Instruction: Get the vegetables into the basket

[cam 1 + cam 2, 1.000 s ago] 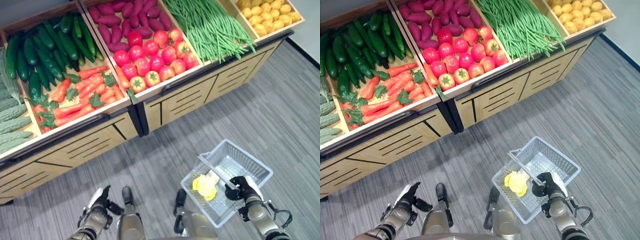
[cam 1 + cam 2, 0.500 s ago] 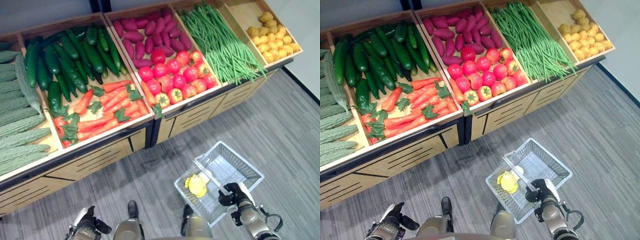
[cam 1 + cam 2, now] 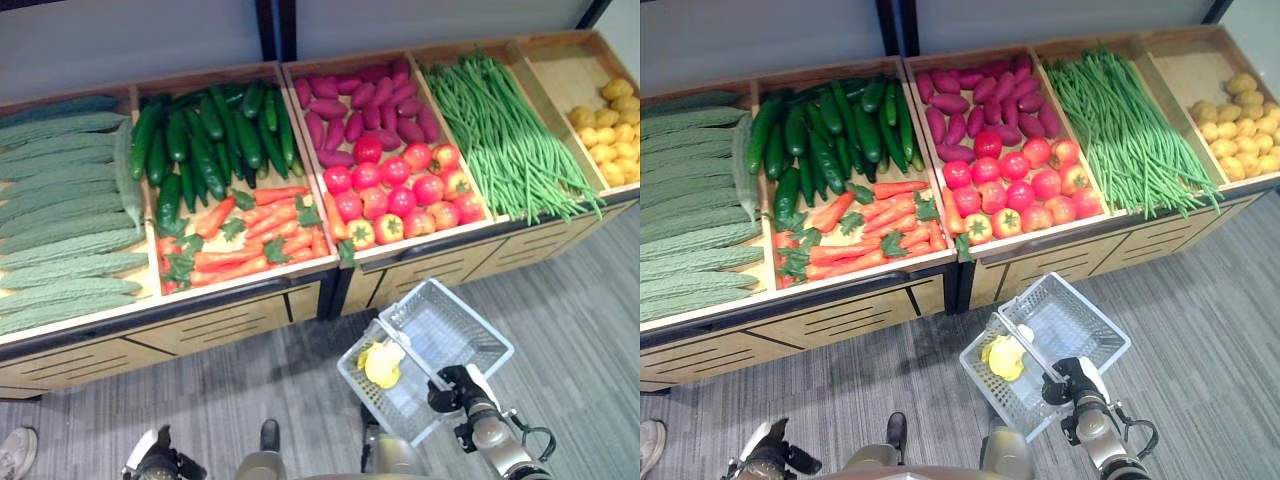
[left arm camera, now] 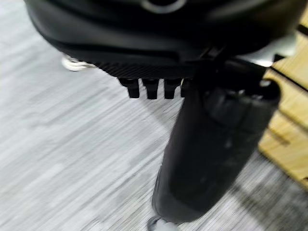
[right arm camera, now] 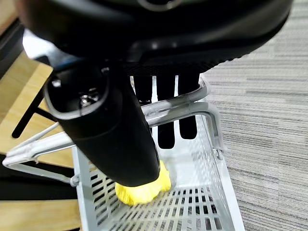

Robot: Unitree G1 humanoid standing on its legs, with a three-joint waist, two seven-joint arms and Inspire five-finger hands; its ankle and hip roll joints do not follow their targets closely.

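Your right hand (image 3: 452, 383) has its fingers curled round the handle (image 5: 178, 107) of the white wire basket (image 3: 470, 334), which hangs over the grey floor just in front of the wooden display stand (image 3: 240, 318). A yellow vegetable (image 3: 382, 364) lies inside the basket. Your left hand (image 3: 152, 461) sits low by the floor, fingers spread open and holding nothing. On the stand, carrots (image 3: 245, 235), cucumbers (image 3: 205, 140) and tomatoes (image 3: 400, 196) lie in their bins.
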